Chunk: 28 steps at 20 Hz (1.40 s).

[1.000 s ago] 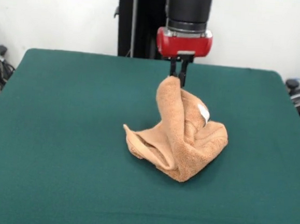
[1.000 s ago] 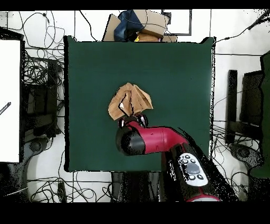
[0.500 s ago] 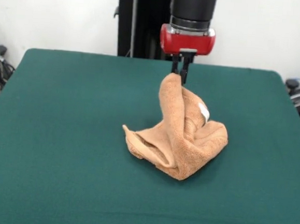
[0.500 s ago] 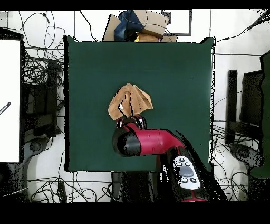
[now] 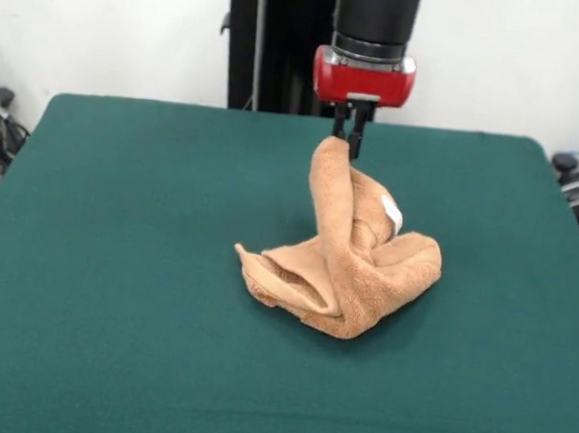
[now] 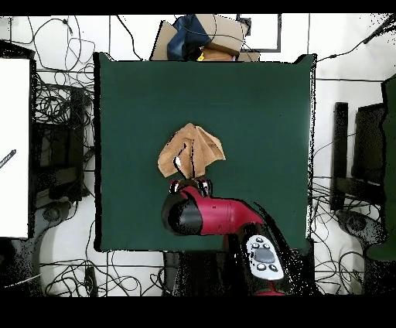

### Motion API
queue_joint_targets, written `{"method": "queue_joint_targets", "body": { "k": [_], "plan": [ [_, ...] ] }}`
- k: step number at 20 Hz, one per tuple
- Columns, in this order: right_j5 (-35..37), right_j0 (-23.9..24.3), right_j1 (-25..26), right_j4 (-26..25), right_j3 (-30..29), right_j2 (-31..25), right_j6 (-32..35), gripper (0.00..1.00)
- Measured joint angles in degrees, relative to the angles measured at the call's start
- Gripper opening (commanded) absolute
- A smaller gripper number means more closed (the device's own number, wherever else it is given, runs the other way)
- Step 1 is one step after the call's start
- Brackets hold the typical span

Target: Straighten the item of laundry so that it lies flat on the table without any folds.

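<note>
The orange-brown terry towel (image 5: 351,266) sits crumpled near the middle of the green table (image 5: 115,263). One corner is pulled up into a peak, the rest lies bunched and folded below, with a small white tag (image 5: 392,214) on its right side. My gripper (image 5: 346,143) hangs from the red wrist and is shut on the towel's raised corner. In the overhead view the towel (image 6: 191,151) lies just beyond the gripper (image 6: 191,182), with the red arm over the table's near edge.
Wide bare green felt surrounds the towel on all sides. The black pedestal (image 5: 269,34) stands behind the far edge. A cardboard box and cables (image 6: 205,35) lie off the table, and a white board (image 6: 14,147) stands at the left.
The gripper has sunk a little and drawn slightly back toward the pedestal, pulling the towel's raised corner with it. The rest of the towel has barely shifted.
</note>
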<state>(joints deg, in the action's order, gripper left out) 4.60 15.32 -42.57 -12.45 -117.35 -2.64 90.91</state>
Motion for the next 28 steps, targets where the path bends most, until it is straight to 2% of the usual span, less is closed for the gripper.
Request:
{"method": "queue_joint_targets", "body": {
  "k": [7, 22, 28],
  "plan": [
    [-0.34, -1.17, -1.57, 2.83, -4.14, 0.56, 0.01, 0.00],
    [-1.51, -2.12, -6.90, 3.20, -12.17, 3.75, 0.01, 0.00],
    [-1.51, -0.81, -8.97, 3.20, -15.01, 3.76, 0.01, 0.00]
  ]
}}
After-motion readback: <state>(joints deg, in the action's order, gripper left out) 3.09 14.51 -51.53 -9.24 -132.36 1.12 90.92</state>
